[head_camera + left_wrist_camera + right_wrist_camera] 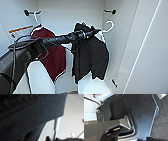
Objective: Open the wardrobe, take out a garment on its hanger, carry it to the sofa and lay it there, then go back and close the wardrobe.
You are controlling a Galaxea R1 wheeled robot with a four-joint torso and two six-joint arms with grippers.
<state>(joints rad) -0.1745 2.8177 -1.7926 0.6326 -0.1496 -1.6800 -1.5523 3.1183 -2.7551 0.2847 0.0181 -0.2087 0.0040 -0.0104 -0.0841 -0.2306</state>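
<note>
The wardrobe [62, 15] stands open in front of me, its white door [150, 50] swung out at the right. The black garment [91, 57] hangs on a white hanger [109, 26], whose hook sits below and apart from the right peg [111, 11]. My left arm reaches in from the left, and my left gripper [94, 32] is shut on the hanger at the garment's collar. In the left wrist view, dark garment fabric [28, 112] looms close beside the hanger's white bar [55, 127]. My right gripper [112, 135] hangs low over my own dark base.
A maroon jacket [51, 57] with white trim hangs from the left peg [27, 12], just behind my arm. The wardrobe's white side walls close in on both sides. A dark floor [161, 125] lies beside my base.
</note>
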